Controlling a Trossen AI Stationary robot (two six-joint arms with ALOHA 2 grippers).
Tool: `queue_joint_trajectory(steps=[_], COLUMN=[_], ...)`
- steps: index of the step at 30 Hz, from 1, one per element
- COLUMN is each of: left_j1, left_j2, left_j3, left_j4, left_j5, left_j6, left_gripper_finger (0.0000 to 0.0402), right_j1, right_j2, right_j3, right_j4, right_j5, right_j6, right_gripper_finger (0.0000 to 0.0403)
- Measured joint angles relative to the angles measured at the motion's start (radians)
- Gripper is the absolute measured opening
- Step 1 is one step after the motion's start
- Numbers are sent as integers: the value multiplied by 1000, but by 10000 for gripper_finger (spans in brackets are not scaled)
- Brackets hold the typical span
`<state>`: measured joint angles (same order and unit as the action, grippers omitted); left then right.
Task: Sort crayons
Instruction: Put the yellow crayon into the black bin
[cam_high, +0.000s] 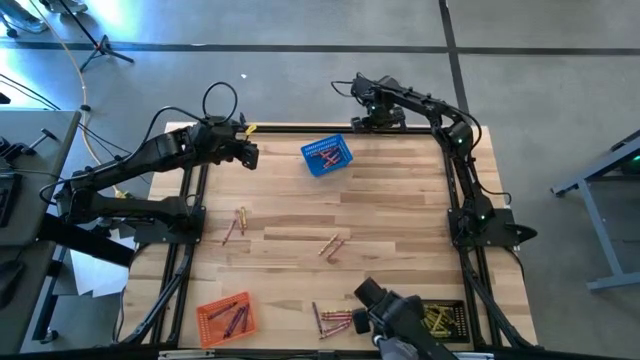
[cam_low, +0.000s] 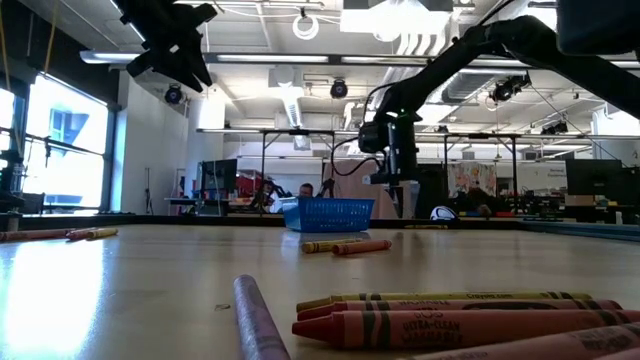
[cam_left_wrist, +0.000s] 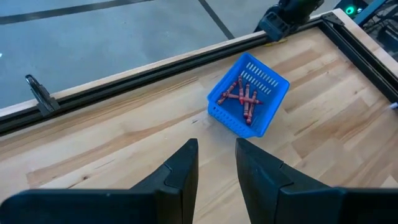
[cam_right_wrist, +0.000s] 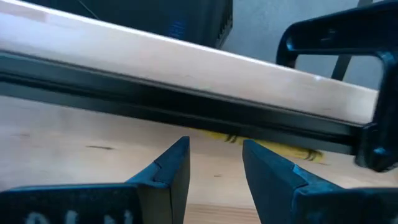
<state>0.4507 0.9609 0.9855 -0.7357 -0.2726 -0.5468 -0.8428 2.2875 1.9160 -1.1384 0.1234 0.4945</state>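
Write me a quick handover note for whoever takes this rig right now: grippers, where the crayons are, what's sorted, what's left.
Left gripper: open, empty, raised over the table's far left, facing the blue basket.
Right gripper: open, empty, low at the far edge, with a yellow crayon lying just ahead against the frame.
Done: red crayons in the blue basket; some crayons in the orange basket and in the black basket, both at the near edge.
Left: loose crayons on the table, a few left of centre, a pair mid-table, a cluster near the front edge, plus the yellow one.
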Motion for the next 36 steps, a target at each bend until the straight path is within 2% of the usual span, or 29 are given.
queue_joint_trajectory(steps=[5, 10, 16, 29, 36], left_j1=[0, 0, 0, 0, 0], left_j2=[0, 0, 0, 0, 0], left_j3=[0, 0, 0, 0, 0], left_j4=[-1, -2, -9, -71, -72], left_j5=[6, 48, 61, 61, 61], left_j6=[26, 60, 69, 94, 107], left_gripper_finger=[94, 94, 94, 94, 94], right_j1=[26, 47, 50, 50, 31], right_j2=[0, 12, 48, 75, 82], right_j3=[0, 0, 0, 3, -2], right_j4=[22, 13, -16, -41, -146], right_j5=[9, 84, 71, 211, 276], right_j6=[32, 72, 111, 210, 253], right_gripper_finger=[133, 133, 133, 133, 133])
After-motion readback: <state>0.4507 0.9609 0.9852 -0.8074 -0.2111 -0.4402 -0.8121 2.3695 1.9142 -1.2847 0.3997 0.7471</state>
